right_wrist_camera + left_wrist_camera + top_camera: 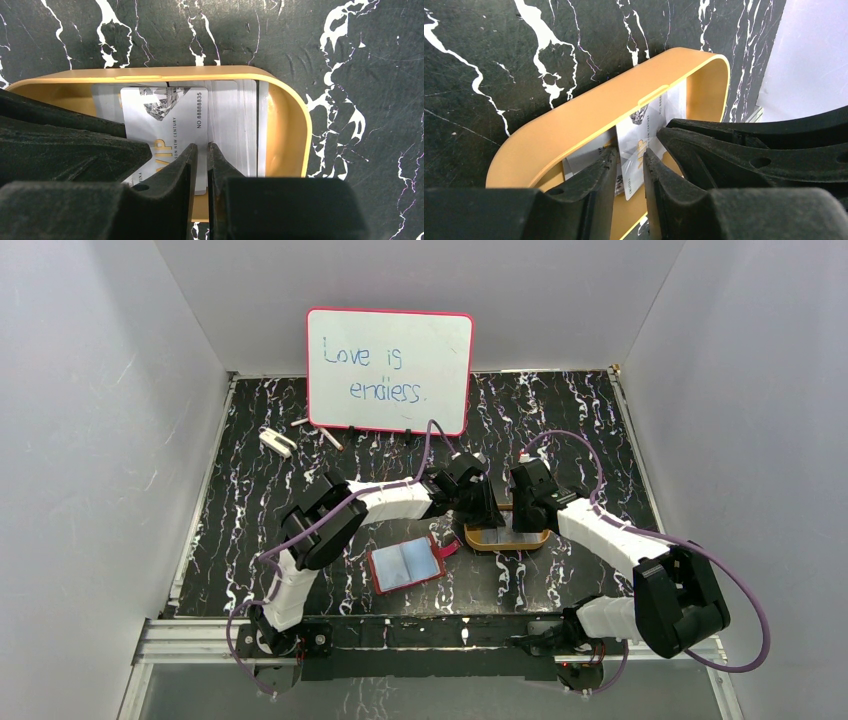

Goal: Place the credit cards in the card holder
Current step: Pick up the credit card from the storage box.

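Note:
The credit cards lie stacked in the orange-rimmed tray (505, 544) in the middle of the table. The top card (165, 115) is whitish with a diamond print and gold VIP lettering, and more pale cards (232, 125) lie under it. My left gripper (630, 155) is open, its fingers either side of that card (644, 125), which tilts up off the tray floor. My right gripper (207, 147) is shut, its tips on the same card's edge. The card holder (405, 565), a dark-red wallet, lies open on the table, left of the tray. Both grippers (480, 510) (520, 515) meet over the tray.
A pink-framed whiteboard (390, 370) stands at the back. A small white object (275, 442) and a pen (330, 438) lie at the back left. The tray's raised rim (574, 120) surrounds the cards. Grey walls close in both sides.

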{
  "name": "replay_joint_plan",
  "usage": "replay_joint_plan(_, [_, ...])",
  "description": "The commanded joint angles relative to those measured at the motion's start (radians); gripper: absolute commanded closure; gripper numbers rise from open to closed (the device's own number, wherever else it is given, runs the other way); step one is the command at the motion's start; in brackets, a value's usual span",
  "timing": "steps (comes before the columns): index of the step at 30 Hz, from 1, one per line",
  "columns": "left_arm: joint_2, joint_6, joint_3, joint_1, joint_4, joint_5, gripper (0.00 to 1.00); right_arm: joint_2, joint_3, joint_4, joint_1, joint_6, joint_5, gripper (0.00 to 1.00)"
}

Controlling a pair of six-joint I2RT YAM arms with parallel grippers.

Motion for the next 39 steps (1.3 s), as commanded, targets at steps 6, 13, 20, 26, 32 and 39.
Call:
replay_joint_plan(6, [0.005, -0.006, 0.012, -0.002, 0.01, 0.047, 0.93, -0.012, -0.006, 0.025, -0.003, -0.011, -0.008, 0.8])
replay_joint_plan(13, [-0.01, -0.024, -0.021, -0.002, 0.059, 0.049, 1.0, -0.046, 0.001, 0.012, -0.003, -0.009, -0.022, 0.78])
replay_joint_plan(20, [-0.084, -0.023, -0.062, 0.0, 0.085, 0.014, 1.0, -0.161, 0.113, -0.105, -0.003, 0.013, -0.017, 0.43])
replay_joint_plan(26, [-0.195, -0.017, -0.105, 0.009, 0.077, -0.033, 1.0, -0.284, 0.242, -0.225, -0.003, 0.007, -0.026, 0.34])
replay_joint_plan(32, [-0.41, 0.014, -0.16, 0.043, 0.048, -0.116, 1.0, -0.488, 0.265, -0.102, -0.003, -0.03, -0.287, 0.27])
replay_joint_plan(39, [-0.757, 0.032, -0.349, 0.121, 0.073, -0.123, 1.0, -0.556, 0.26, 0.026, -0.003, 0.049, -0.578, 0.22])
